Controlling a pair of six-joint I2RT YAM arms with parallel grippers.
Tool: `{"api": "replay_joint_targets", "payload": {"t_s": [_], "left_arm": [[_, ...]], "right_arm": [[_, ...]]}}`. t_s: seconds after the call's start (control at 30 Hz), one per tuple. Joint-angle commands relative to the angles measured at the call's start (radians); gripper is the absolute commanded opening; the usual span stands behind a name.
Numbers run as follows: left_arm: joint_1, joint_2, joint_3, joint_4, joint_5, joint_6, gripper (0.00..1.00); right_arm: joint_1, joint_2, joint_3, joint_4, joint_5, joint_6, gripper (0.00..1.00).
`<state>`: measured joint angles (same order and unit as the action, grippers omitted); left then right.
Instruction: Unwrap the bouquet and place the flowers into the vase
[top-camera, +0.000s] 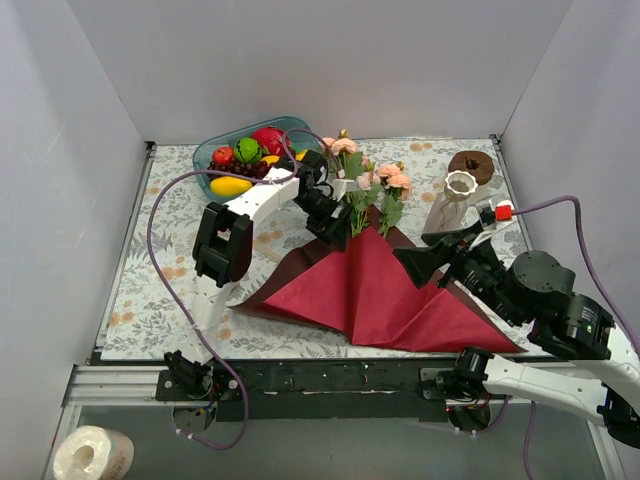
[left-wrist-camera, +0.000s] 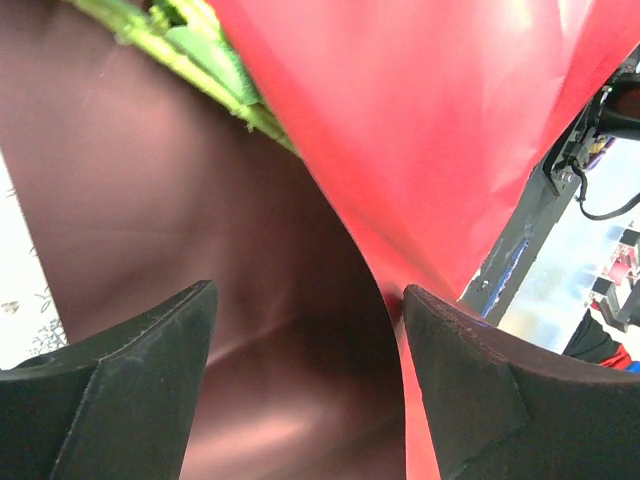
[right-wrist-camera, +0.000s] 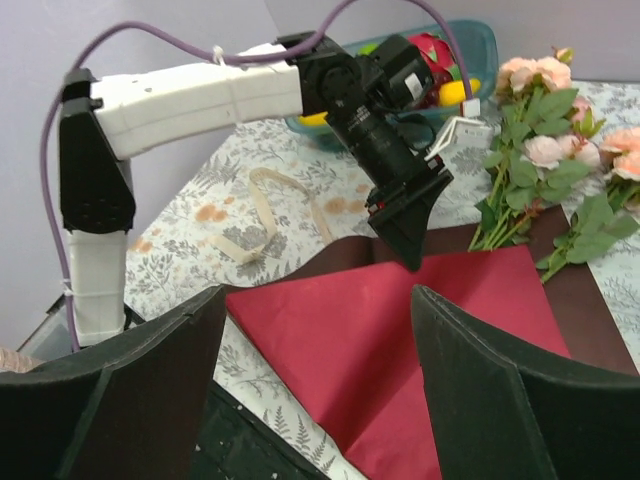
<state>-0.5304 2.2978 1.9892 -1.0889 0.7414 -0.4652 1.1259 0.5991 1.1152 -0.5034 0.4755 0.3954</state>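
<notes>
The bouquet lies partly wrapped. Its dark red paper (top-camera: 370, 290) is still folded over the stem ends, with a raised fold in the middle. The flowers (top-camera: 370, 185), peach and pink roses on green stems, lie at the paper's far tip. The white vase (top-camera: 455, 195) stands upright to their right. My left gripper (top-camera: 335, 225) is open, low at the paper's top by the stems. In the left wrist view a fold of paper (left-wrist-camera: 400, 150) stands between its jaws (left-wrist-camera: 310, 330), unclamped, and green stems (left-wrist-camera: 200, 60) show beyond. My right gripper (right-wrist-camera: 320, 340) hovers open above the paper (right-wrist-camera: 400, 330), holding nothing.
A teal bowl of fruit (top-camera: 250, 150) sits at the back left and a brown ring (top-camera: 470, 165) behind the vase. The loose cream ribbon (right-wrist-camera: 265, 215) lies on the patterned cloth left of the paper. White walls close in three sides.
</notes>
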Motion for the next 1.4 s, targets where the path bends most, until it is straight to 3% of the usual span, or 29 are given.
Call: {"api": "replay_joint_targets", "payload": {"t_s": [0.0,0.23,0.33,0.4,0.57,0.7,0.87,1.13,1.37], "left_arm": [[-0.028,-0.054,0.040,0.055,0.015,0.011,0.73],[-0.029,-0.070,0.051,0.064,0.032,0.010,0.72],[-0.046,-0.060,0.043,0.044,0.039,0.019,0.66],[-0.065,-0.057,0.036,0.040,0.038,0.016,0.57],[-0.089,-0.078,-0.001,0.058,0.018,0.023,0.50],[-0.091,-0.098,-0.021,0.072,-0.017,0.033,0.23],[-0.094,-0.130,-0.018,0.080,-0.059,0.046,0.01],[-0.098,-0.228,-0.001,0.014,-0.048,0.112,0.00],[-0.114,-0.509,-0.288,0.178,0.047,0.200,0.00]], "right_arm": [[-0.002,-0.015,-0.026,-0.015,0.043,0.031,0.81],[0.000,-0.024,-0.069,-0.010,0.054,0.048,0.78],[0.000,-0.031,-0.078,-0.015,0.072,0.057,0.75],[0.000,-0.035,-0.084,-0.020,0.081,0.066,0.75],[0.000,-0.047,-0.103,-0.018,0.098,0.079,0.73],[0.000,-0.051,-0.115,-0.007,0.097,0.085,0.72],[0.000,-0.056,-0.118,-0.004,0.098,0.091,0.71],[0.000,-0.062,-0.101,-0.020,0.115,0.085,0.71],[0.000,-0.042,-0.060,-0.069,0.169,0.045,0.71]]}}
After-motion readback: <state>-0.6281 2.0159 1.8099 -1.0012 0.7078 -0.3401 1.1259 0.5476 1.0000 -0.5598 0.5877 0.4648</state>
